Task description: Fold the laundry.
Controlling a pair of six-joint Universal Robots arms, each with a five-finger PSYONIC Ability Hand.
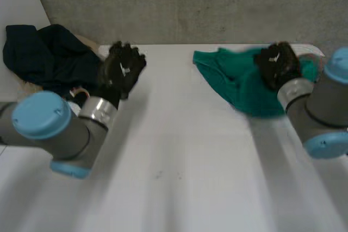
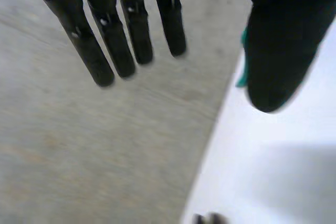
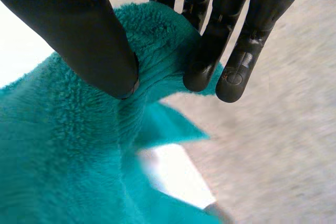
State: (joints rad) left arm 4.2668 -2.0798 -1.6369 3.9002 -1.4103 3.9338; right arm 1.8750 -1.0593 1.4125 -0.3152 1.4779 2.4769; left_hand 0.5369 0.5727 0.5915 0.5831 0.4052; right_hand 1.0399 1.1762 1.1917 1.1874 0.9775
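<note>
On the white table (image 1: 179,167), before a grey concrete wall (image 1: 190,4), the right hand (image 3: 79,30) pinches a fold of the teal towel (image 3: 63,156) between thumb and fingers. The left hand (image 2: 105,45) hangs straight-fingered and empty, with dark clothes (image 1: 49,52) beside it.

There is one teal fleece towel (image 1: 244,88) and one white table (image 1: 179,150). There is one heap of dark navy clothing (image 1: 46,55); whether it is one garment or several cannot be told. One pale beige item (image 1: 31,86) shows under that heap. There are two robot arms, the left arm (image 1: 49,129) and the right arm (image 1: 321,112), and two black hands, the left hand (image 1: 122,69) and the right hand (image 1: 277,64).
</note>
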